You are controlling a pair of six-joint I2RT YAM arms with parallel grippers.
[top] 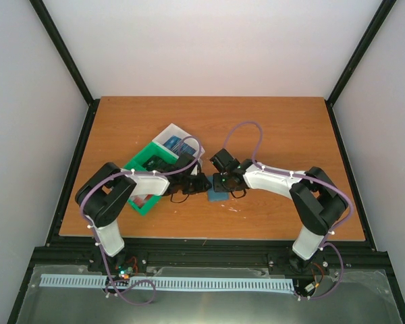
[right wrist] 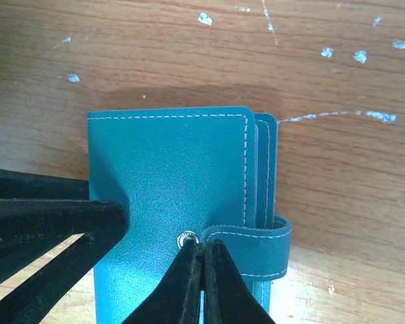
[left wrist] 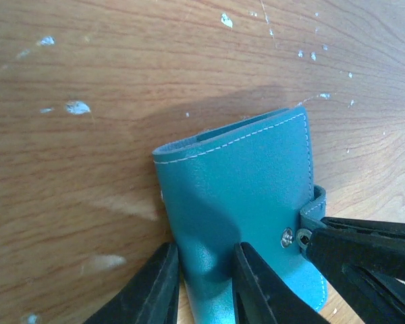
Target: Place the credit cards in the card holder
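Near the middle of the wooden table [top: 290, 128], just ahead of both arms, the card holder [top: 218, 196] is laid flat and folded shut. Its strap [right wrist: 253, 236] is wrapped round the open edge, and the strap's end is brought up to a metal snap [right wrist: 185, 237] on the cover.

The right gripper [right wrist: 202, 253] is set at that snap. Its fingertips are pressed together, and the end of the strap is pinched between them.

The left gripper [left wrist: 205, 248] is placed at the opposite side of the holder. Its fingers are held slightly apart with the holder's edge between them. Whether that edge is actually squeezed cannot be told.

Credit cards [top: 182, 144] with blue faces are seen in the white bin [top: 169, 133], behind and to the left of the holder and well apart from it. The green bin [top: 139, 162] is set against the white one, partly hidden by the left arm.
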